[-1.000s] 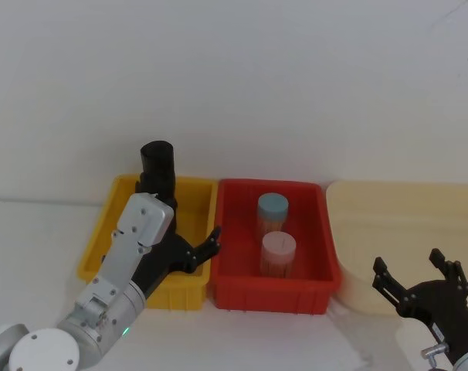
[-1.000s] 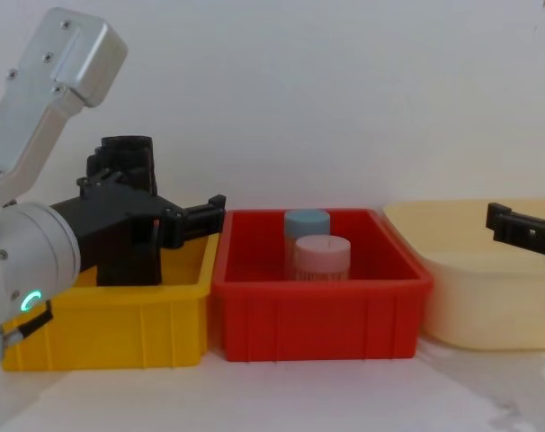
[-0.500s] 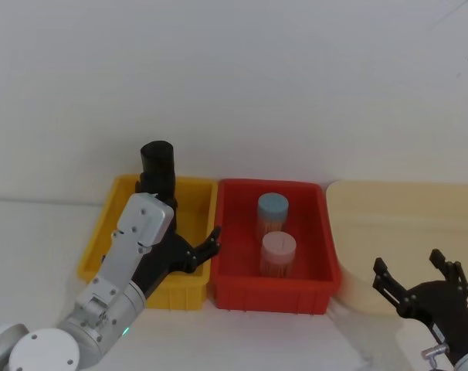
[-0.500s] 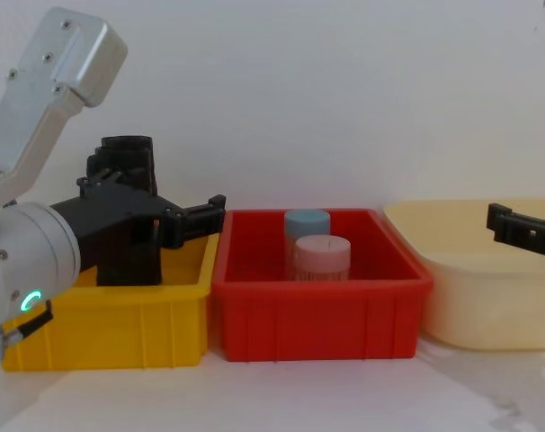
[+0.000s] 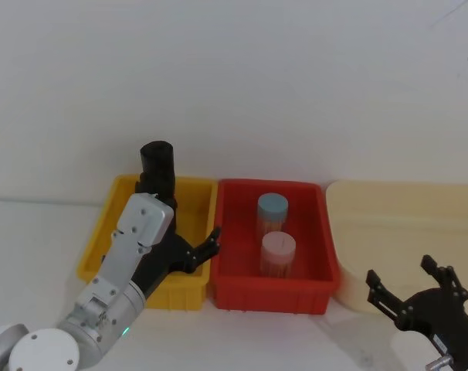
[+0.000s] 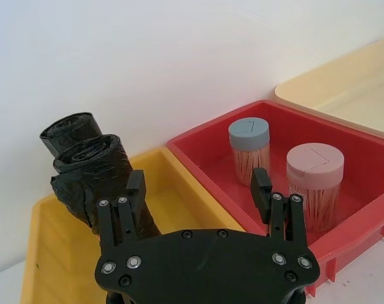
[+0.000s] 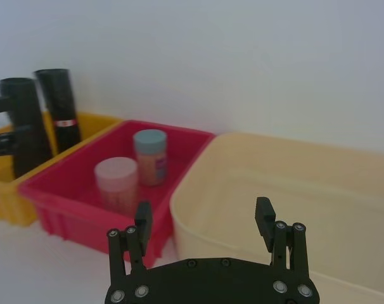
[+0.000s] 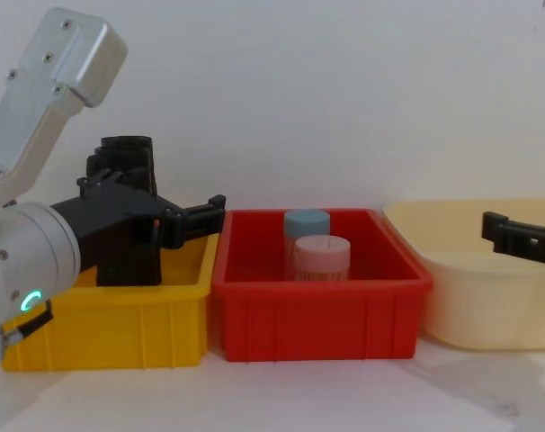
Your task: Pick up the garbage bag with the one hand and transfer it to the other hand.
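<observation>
Two rolls, upright, yellow bin (image 8: 102, 328), left: garbage bag (image 6: 97, 171) nearer, stickered roll (image 7: 60, 104) behind. Your left gripper (image 6: 199, 183) is spread beside the bag, your right gripper (image 7: 203, 212) spread, near right. Close off-centre and you topple it or catch both.

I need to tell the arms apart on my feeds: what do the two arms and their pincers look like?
The left arm has a boxy silver-grey shell with small screws and a round joint with a green glowing ring. The left pincer and right pincer look alike: a black plate with silver screw heads and two long black fingers.
</observation>
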{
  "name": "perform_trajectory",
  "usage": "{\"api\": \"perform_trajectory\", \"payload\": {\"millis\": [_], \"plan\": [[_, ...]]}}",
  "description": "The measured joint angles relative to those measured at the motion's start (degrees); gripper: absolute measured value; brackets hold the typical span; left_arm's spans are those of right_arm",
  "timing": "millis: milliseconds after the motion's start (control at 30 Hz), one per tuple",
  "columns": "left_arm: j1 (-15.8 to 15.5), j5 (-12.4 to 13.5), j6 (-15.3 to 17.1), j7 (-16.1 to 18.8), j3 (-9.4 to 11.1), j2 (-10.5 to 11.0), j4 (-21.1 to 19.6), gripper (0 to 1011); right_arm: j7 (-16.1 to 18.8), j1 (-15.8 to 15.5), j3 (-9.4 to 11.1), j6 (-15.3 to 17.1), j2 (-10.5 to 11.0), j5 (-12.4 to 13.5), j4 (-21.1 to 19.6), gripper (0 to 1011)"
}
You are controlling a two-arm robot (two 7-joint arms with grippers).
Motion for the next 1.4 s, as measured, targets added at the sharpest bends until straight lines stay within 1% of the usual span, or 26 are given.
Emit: {"api": "perform_trajectory", "payload": {"millis": [200, 300, 333, 400, 500, 533, 667, 733, 867, 967, 1033, 1067, 1133, 1267, 1300, 1400], "plan": [[0.0, 0.0, 0.0, 0.0, 0.0, 0.0, 0.0, 1001, 2.7, 0.3, -0.9, 0.8, 1.2, 0.0, -1.1, 1000], [0.0, 0.0, 0.0, 0.0, 0.0, 0.0, 0.0, 1001, 4.7, 1.1, -1.8, 1.4, 1.8, -0.1, -1.6, 1000], [0.0, 0.0, 0.0, 0.0, 0.0, 0.0, 0.0, 1001, 4.7, 1.1, -1.8, 1.4, 1.8, -0.1, -1.6, 1000], [0.0, 0.0, 0.0, 0.0, 0.0, 0.0, 0.0, 1001, 6.2, 2.1, -2.9, 2.0, 2.2, -0.3, -1.7, 1000], [0.0, 0.0, 0.0, 0.0, 0.0, 0.0, 0.0, 1001, 7.3, 3.1, -3.8, 2.5, 2.3, -0.6, -1.6, 1000], [0.0, 0.0, 0.0, 0.0, 0.0, 0.0, 0.0, 1001, 7.9, 3.8, -4.4, 2.9, 2.3, -0.8, -1.4, 1000], [0.0, 0.0, 0.0, 0.0, 0.0, 0.0, 0.0, 1001, 8.8, 5.2, -5.5, 3.9, 2.1, -1.4, -0.8, 1000], [0.0, 0.0, 0.0, 0.0, 0.0, 0.0, 0.0, 1001, 9.5, 7.0, -6.7, 5.0, 1.8, -2.2, 0.2, 999], [0.0, 0.0, 0.0, 0.0, 0.0, 0.0, 0.0, 1001, 9.9, 8.7, -7.7, 6.1, 1.3, -3.0, 1.4, 999], [0.0, 0.0, 0.0, 0.0, 0.0, 0.0, 0.0, 1001, 10.1, 10.8, -8.9, 7.5, 0.5, -4.0, 3.1, 1000], [0.0, 0.0, 0.0, 0.0, 0.0, 0.0, 0.0, 1001, 10.1, 11.4, -9.2, 8.1, 0.2, -4.5, 3.5, 1000], [0.0, 0.0, 0.0, 0.0, 0.0, 0.0, 0.0, 1001, 10.1, 12.3, -9.6, 8.8, -0.2, -4.9, 4.2, 1000], [0.0, 0.0, 0.0, 0.0, 0.0, 0.0, 0.0, 1001, 10.0, 13.1, -9.9, 9.5, -0.5, -5.3, 4.8, 1000], [0.0, 0.0, 0.0, 0.0, 0.0, 0.0, 0.0, 1001, 9.8, 15.5, -11.0, 11.5, -1.4, -6.7, 6.4, 1000], [0.0, 0.0, 0.0, 0.0, 0.0, 0.0, 0.0, 1001, 9.8, 15.5, -11.0, 11.5, -1.4, -6.7, 6.4, 1000], [0.0, 0.0, 0.0, 0.0, 0.0, 0.0, 0.0, 1001, 9.9, 17.4, -11.9, 13.2, -2.0, -7.7, 7.6, 1000]]}}
